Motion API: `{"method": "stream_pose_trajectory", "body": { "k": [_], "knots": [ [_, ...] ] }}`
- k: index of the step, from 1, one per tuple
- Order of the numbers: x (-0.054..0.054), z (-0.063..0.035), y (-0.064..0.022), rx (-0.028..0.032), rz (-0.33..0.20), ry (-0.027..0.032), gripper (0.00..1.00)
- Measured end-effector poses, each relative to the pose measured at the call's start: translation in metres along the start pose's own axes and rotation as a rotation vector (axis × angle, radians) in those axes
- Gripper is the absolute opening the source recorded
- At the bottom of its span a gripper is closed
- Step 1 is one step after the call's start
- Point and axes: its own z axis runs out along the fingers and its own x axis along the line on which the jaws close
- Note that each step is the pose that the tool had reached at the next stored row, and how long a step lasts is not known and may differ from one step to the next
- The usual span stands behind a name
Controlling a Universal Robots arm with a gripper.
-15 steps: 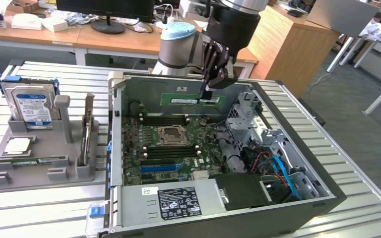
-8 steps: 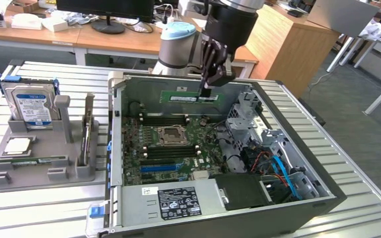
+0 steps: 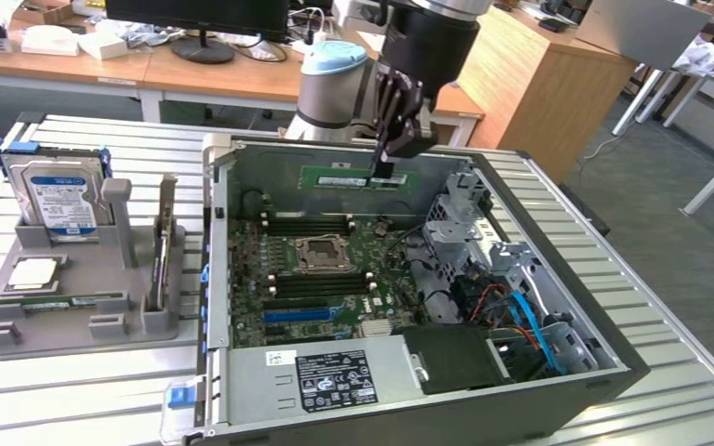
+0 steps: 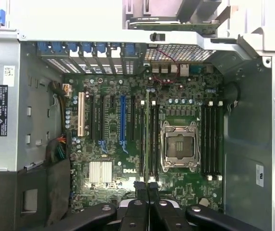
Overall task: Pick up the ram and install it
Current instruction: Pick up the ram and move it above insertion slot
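Going across from the exterior view's left: the grey holder tray (image 3: 34,339) is sitting well apart from the action, with the hard drive (image 3: 53,195) standing in it and the square CPU chip (image 3: 33,271) lying flat in front of it.

Then the open PC case (image 3: 519,404), and that's where it's happening. The gripper (image 3: 386,165) is hanging over the far end of the case with its fingers pinched narrow on the ram (image 3: 347,178), holding the green stick lengthwise above the motherboard (image 3: 283,307) and not touching anything. In the wrist view the stick is showing edge-on, running out from the fingertips over the black slots (image 4: 155,139) just beside the CPU socket (image 4: 179,146). It isn't seated.

What I'm worrying about:
- The grip is on one thin edge, so the stick could be tilting in the fingers and going in crooked.
- Those slots are packed tight, so a small offset means landing on a slot wall or the wrong slot.
- I can't tell whether the notch is facing the right way or the latches are open. Pushing against either could be bending the board.
- The socket is right next door, bad place to slip.

Further toward the exterior view's right, the cables (image 3: 519,307) are lying clear of it all.
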Motion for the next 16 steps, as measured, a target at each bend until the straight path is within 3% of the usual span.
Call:
{"method": "stream_pose_trajectory", "body": {
  "k": [16],
  "knots": [
    [-0.014,0.0015,0.0,0.0,0.0,0.0001,0.11]
  ]
}}
